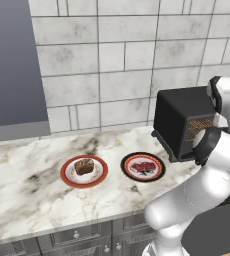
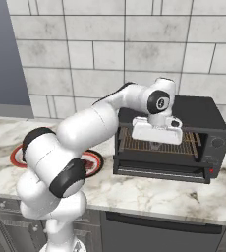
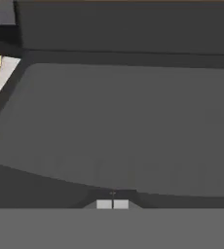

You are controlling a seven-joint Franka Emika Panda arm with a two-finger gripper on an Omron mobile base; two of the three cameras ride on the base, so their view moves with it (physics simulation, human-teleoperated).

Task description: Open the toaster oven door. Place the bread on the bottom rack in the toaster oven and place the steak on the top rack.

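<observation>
The black toaster oven stands on the counter with its door folded down flat. A wire rack grid shows inside, and I cannot tell the top rack from the bottom rack. My gripper hangs just above the lowered door, in front of the cavity, shut with nothing in it. In the hand view the shut fingertips point at the door's dark inner face. The brown bread lies on a red-rimmed plate. The red steak lies on a dark-rimmed plate beside the oven.
The marble counter runs left of the plates, with dark cabinet fronts below its edge. A tiled wall backs it. My white arm arches over the steak plate toward the oven.
</observation>
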